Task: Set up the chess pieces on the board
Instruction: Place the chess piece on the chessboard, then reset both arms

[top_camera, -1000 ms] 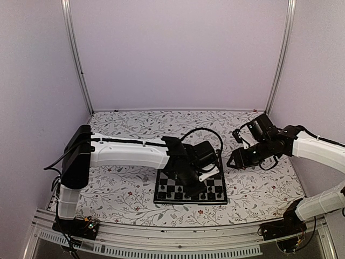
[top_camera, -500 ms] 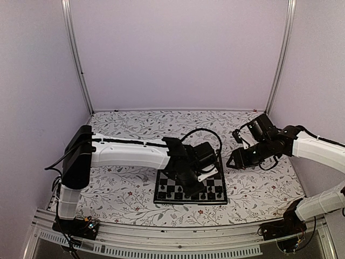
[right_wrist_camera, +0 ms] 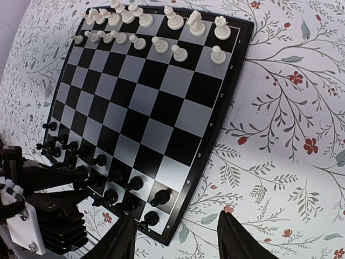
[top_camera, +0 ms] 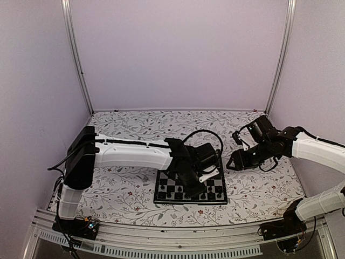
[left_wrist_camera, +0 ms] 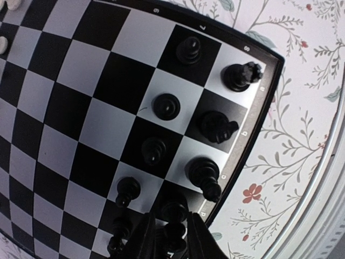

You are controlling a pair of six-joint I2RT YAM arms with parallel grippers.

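Obs.: left gripper (left_wrist_camera: 171, 225) is reaching down over the board (right_wrist_camera: 161, 108), lower centre of the top view. In the L wrist frame it's sitting at the bottom edge, beside the board's rim. Its fingers (left_wrist_camera: 145, 237) are standing narrowly either side of a black back-row piece (left_wrist_camera: 174, 209). Can't tell if they're pressing on it or just clear. Right gripper (right_wrist_camera: 177, 218) is hanging over the floral cover (right_wrist_camera: 280, 135) just off the board's corner, jaws spread wide, nothing between them.

Contents: no box or tray in view, so the board is doing the holding. White pieces (right_wrist_camera: 151, 27) are standing in two rows at upper left of the R wrist frame. Black pieces (right_wrist_camera: 97, 167) are filling two rows at lower left. Middle squares are lying bare.

Handling, my est.: pieces are prob. light, rigid, smooth and tall for their base, so tipping easily. Neighbours are crowding close, so you're working w/ little finger room. Take hold high, at head/neck, coming straight from above, w/ the jaws lined up w/ the gaps btwn pieces. Lift vertical, no dragging.
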